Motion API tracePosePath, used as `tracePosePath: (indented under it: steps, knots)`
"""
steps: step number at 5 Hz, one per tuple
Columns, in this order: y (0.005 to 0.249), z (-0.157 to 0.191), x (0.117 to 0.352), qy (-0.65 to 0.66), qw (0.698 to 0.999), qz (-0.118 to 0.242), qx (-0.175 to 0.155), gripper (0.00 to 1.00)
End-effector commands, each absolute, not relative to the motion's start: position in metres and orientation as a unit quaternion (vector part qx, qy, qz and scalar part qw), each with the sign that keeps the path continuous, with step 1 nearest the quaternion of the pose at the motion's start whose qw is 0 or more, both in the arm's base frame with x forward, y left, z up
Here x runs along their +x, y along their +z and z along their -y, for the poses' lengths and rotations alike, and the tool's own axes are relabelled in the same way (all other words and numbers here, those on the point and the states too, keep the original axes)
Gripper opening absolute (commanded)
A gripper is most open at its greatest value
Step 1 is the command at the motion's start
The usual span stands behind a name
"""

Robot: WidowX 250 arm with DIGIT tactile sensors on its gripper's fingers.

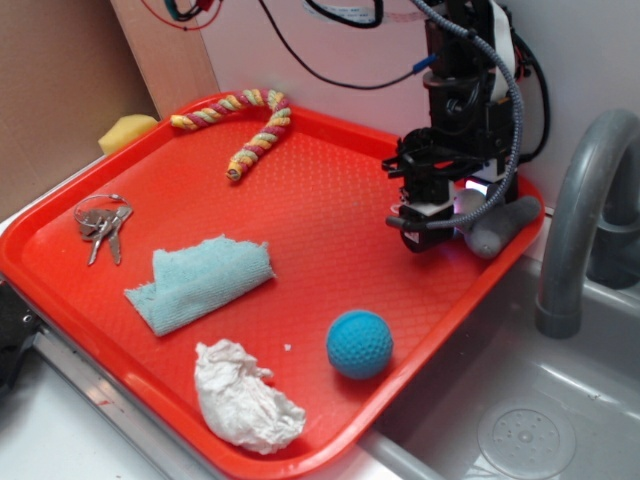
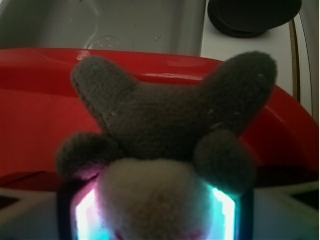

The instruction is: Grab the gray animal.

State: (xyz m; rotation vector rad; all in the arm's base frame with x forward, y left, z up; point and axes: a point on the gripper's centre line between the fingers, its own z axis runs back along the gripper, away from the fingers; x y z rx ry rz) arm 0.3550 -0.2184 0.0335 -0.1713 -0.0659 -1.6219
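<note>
Where the red tray [image 1: 300,190] meets the sink [image 1: 520,400] at its far right corner, the hand [image 1: 432,212] hangs low over the gray animal [image 1: 500,228], whose dark body sticks out from behind the fingers and lies against the tray's rim. Up close in the wrist view, the animal [image 2: 170,125] fills the middle: two dark limbs splay upward toward the rim, two rounder ones sit lower, and the pale fuzzy head is nearest the camera, right between the two lit finger pads [image 2: 86,212]. The pads stand on either side of the head and look to be touching it, so the hand is pinching the animal by the head, or is very nearly there; I cannot tell how firmly. Further from that corner, a blue ball [image 1: 359,343] sits toward the tray's near edge, with a crumpled white tissue [image 1: 243,395] just to the left of it. A folded light-blue cloth [image 1: 198,282] lies mid-tray, a bunch of keys [image 1: 102,225] near the left rim, and a striped rope [image 1: 243,125] curls along the back. A yellow sponge [image 1: 125,130] peeks out behind the tray's back-left corner, and a gray faucet [image 1: 580,220] arches over the sink.
</note>
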Motion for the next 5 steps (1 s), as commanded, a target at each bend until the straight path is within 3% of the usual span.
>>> tracePosePath:
  steps: [1, 2, 3, 4, 5]
  knots:
    - [0.145, 0.173, 0.285, -0.558, 0.826, -0.076, 0.038, 0.00]
    - [0.165, 0.142, 0.253, -0.450, 0.883, -0.130, 0.038, 0.00]
    - [0.190, 0.110, 0.238, -0.339, 0.926, -0.167, -0.013, 0.00]
    - [0.218, 0.116, 0.219, -0.219, 0.964, -0.151, -0.018, 0.00]
    - [0.235, 0.117, 0.211, -0.112, 0.989, -0.069, -0.068, 0.00]
